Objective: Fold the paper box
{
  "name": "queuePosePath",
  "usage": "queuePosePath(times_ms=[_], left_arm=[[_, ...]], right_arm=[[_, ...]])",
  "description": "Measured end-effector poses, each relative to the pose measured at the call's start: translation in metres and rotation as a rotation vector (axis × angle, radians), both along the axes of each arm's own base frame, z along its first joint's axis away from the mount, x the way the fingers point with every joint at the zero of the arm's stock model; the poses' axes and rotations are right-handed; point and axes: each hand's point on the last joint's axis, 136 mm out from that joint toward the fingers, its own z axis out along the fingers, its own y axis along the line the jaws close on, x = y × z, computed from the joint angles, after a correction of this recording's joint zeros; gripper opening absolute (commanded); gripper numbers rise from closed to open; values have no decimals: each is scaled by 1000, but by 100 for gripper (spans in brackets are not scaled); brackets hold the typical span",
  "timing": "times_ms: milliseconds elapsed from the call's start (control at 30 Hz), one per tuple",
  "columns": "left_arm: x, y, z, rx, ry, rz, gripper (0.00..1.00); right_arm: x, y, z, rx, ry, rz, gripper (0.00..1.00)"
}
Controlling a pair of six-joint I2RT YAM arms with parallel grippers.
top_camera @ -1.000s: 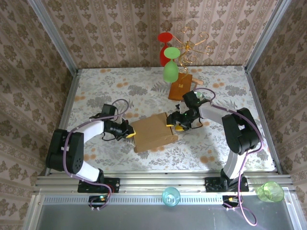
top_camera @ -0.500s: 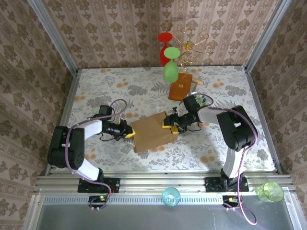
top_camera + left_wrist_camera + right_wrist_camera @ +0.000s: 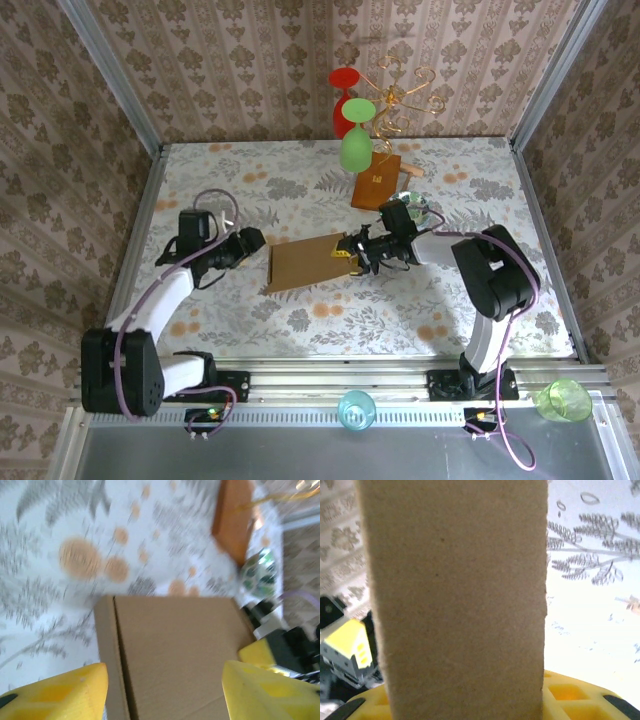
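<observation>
I see the paper box in the middle of the desk; my left tool stands open just beside its left edge; my right tool grips its right edge.

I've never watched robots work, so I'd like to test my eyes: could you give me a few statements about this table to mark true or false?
1. The paper box lies on the flowered table. True.
2. The left end effector is clamped shut on the box. False: its yellow fingers stand wide apart.
3. The orange-brown board touches the box. False: it lies apart from it, farther back.
4. The right end effector is at the box's right edge. True.
</observation>
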Motion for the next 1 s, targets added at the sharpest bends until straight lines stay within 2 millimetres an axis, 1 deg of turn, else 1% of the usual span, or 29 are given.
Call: queuePosePath(times_ms=[33, 100, 200, 267, 400, 467, 500, 600, 700, 733, 867, 1000], left_arm=[[4, 3, 6, -10, -27, 17, 61], [9, 6, 8, -14, -41, 31, 61], [6, 4, 10, 0, -77, -1, 57], [-3, -3, 21, 23, -162, -72, 56], [-30, -24, 57, 100, -385, -270, 57], [-44, -35, 68, 141, -459, -384, 58], [-49, -39, 69, 161, -479, -428, 59], [-68, -50, 63, 228, -504, -564, 62], [-87, -56, 48, 274, -481, -666, 63], [-90, -56, 43, 285, -469, -684, 64], [-88, -55, 30, 322, -433, -697, 66], [-85, -63, 17, 343, -391, -731, 66]], right_arm=[[0, -1, 3, 2, 39, -23, 43], [-2, -3, 8, 5, 110, -59, 43], [-4, -9, 11, 0, 214, -105, 45], [-5, -17, 14, -6, 273, -133, 45], [-6, -31, 21, -13, 353, -173, 43], [-6, -40, 22, -17, 390, -189, 43], [-6, -44, 22, -16, 403, -196, 43], [-5, -54, 20, -13, 441, -219, 42], [-5, -60, 20, -8, 459, -227, 42], [-6, -60, 20, -9, 462, -227, 42], [-6, -60, 19, -9, 460, -224, 42], [-6, -60, 19, -8, 464, -222, 41]])
